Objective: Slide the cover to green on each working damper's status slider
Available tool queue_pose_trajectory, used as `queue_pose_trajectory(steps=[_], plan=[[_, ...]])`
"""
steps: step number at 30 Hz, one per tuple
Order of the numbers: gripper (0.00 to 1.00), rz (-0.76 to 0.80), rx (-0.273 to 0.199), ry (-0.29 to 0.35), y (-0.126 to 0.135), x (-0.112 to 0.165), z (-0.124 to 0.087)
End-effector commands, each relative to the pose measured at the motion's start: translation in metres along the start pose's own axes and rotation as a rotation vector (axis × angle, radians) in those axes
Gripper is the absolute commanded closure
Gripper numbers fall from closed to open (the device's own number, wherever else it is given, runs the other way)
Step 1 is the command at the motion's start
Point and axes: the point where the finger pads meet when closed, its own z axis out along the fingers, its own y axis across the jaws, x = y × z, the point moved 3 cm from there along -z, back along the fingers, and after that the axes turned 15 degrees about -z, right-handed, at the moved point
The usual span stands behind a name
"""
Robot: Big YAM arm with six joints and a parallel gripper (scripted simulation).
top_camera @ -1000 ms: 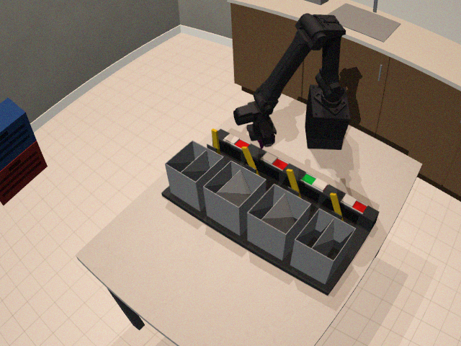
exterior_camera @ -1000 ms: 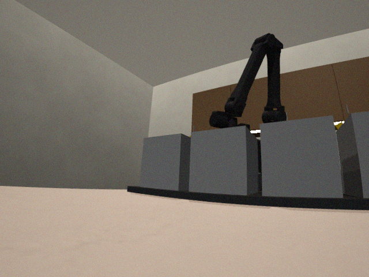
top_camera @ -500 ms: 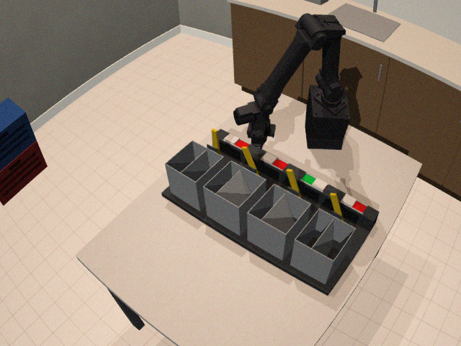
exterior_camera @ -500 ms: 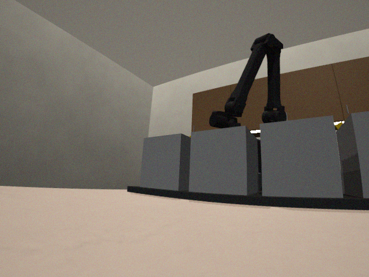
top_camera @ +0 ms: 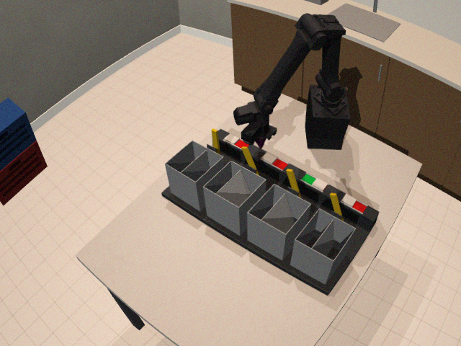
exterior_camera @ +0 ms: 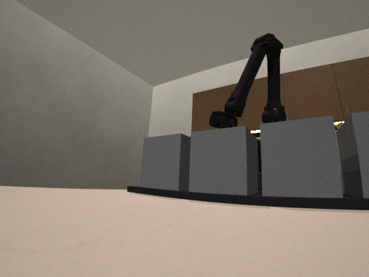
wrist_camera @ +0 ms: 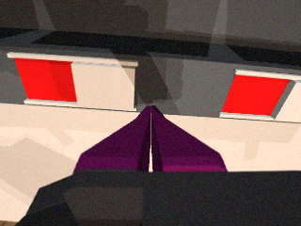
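Four grey damper boxes point(top_camera: 193, 171) point(top_camera: 233, 195) point(top_camera: 277, 219) point(top_camera: 322, 244) stand in a row on a black base, each with a yellow lever, such as the one at the far left point(top_camera: 215, 140). The status sliders lie on the robot's side. The first point(top_camera: 236, 141), second point(top_camera: 274, 161) and fourth point(top_camera: 354, 204) show red; the third point(top_camera: 313, 181) shows green. My gripper point(top_camera: 262, 140) is shut and empty, low between the first and second sliders. In the wrist view its purple tips point(wrist_camera: 150, 109) sit just beside the end of the second slider's white cover point(wrist_camera: 103, 85); the first slider's red point(wrist_camera: 256, 94) is at the right.
The arm's black pedestal point(top_camera: 327, 119) stands on the table behind the sliders. Brown cabinets point(top_camera: 409, 112) run along the back. In the exterior view the boxes point(exterior_camera: 222, 161) hide the sliders and fingers; the arm shows above them, down to the wrist.
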Motion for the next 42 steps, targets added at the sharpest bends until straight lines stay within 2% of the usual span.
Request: queue_pose_trajectory(steps=[1,4,5,19,21,22,36,38,42], plan=[[1.0,0.166,0.016,-0.009,-0.0087,-0.004,-0.0048],[1.0,0.193,0.016,-0.01,-0.0089,-0.0041,-0.0048],[1.0,0.261,0.017,-0.012,-0.0092,-0.0043,-0.0049],[1.0,0.637,0.015,-0.015,-0.0099,-0.0045,-0.005],[1.0,0.637,0.015,-0.015,-0.0099,-0.0045,-0.005],[1.0,0.705,0.014,-0.015,-0.0097,-0.0047,-0.0049],[1.0,1.081,0.012,-0.018,-0.0106,-0.0047,-0.0051],[1.0,1.081,0.012,-0.018,-0.0106,-0.0047,-0.0051],[1.0,1.228,0.011,-0.019,-0.0107,-0.005,-0.005]])
